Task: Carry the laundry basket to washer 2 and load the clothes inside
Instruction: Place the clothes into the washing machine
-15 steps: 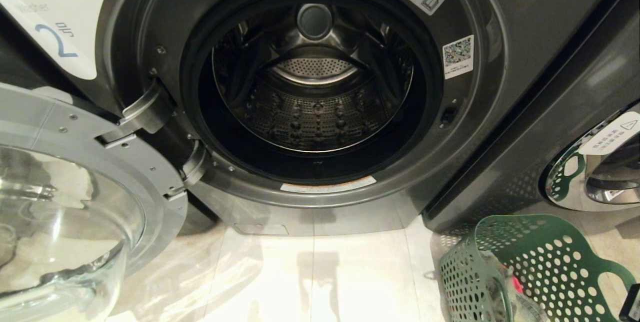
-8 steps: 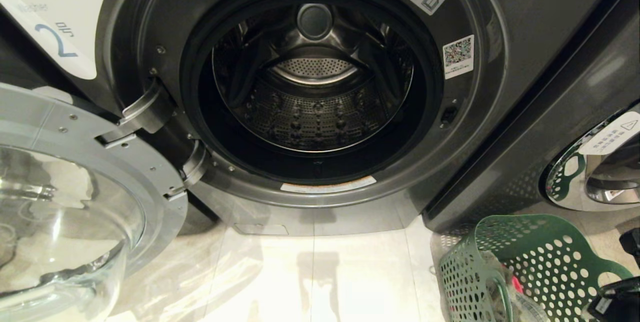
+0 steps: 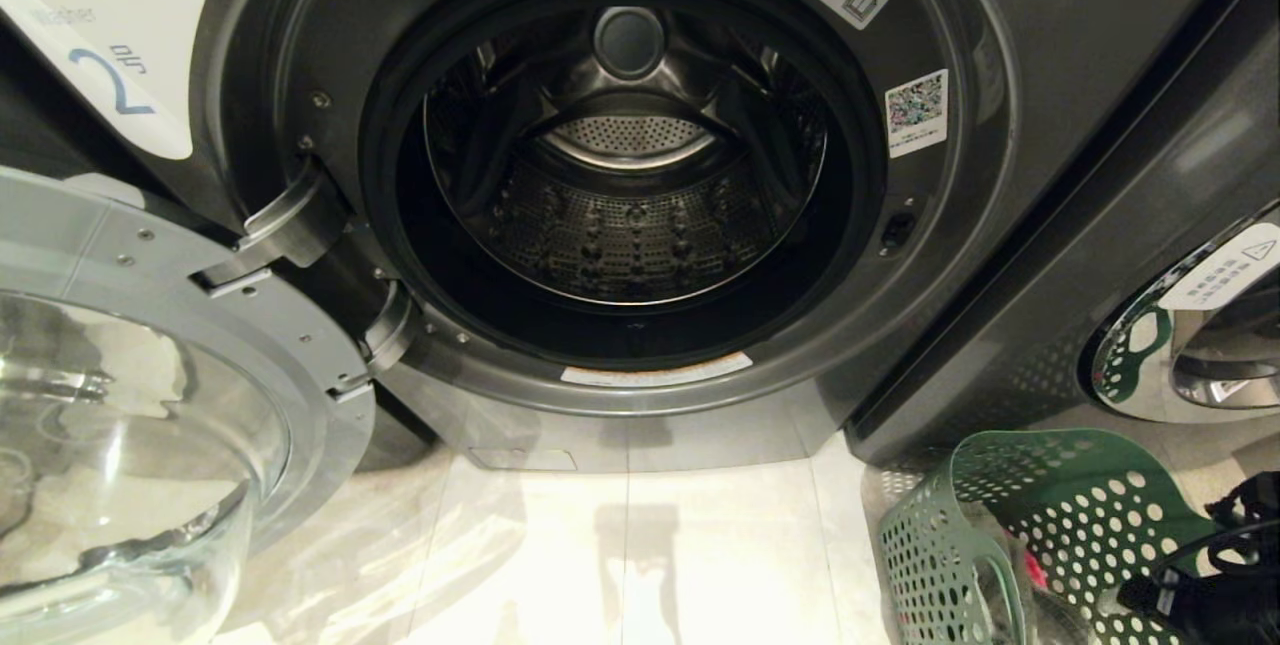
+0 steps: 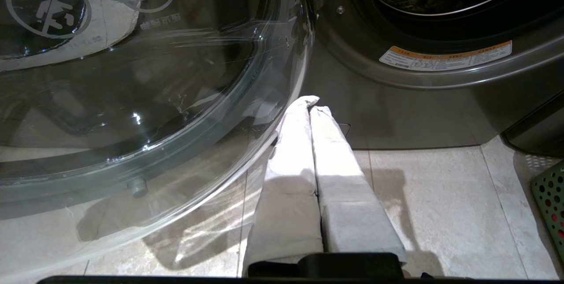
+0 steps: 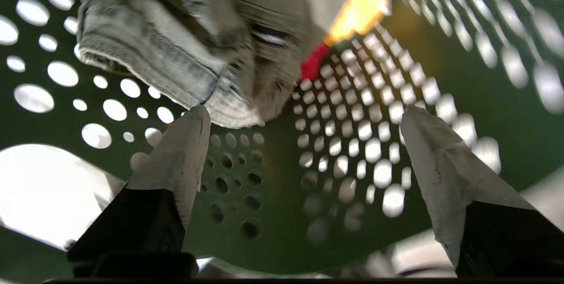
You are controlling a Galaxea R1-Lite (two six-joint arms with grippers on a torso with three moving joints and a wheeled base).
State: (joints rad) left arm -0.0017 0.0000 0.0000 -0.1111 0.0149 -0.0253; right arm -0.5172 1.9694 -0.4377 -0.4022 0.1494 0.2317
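Observation:
Washer 2 (image 3: 1050,75), dark grey with a blue "2" label (image 3: 110,75), has its glass door (image 3: 150,405) swung open to the left, and its drum (image 3: 630,215) is bare. The green laundry basket (image 3: 1050,515) stands on the floor at the lower right. The clothes lie inside it: faded denim (image 5: 176,55), a red piece (image 5: 313,61) and a yellow-orange piece (image 5: 361,6). My right arm (image 3: 1200,590) reaches over the basket's rim. The right gripper (image 5: 303,112) is open inside the basket, just short of the denim and holding nothing. My left gripper (image 4: 309,103) is shut, low beside the door.
A second dark washer with a chrome-ringed door (image 3: 1190,345) stands right of washer 2, behind the basket. The open glass door fills the lower left. Pale floor tiles (image 3: 640,555) lie between door and basket.
My right arm has come in from the lower right corner and moved over the basket's rim. The washer, door, basket and left arm have not moved.

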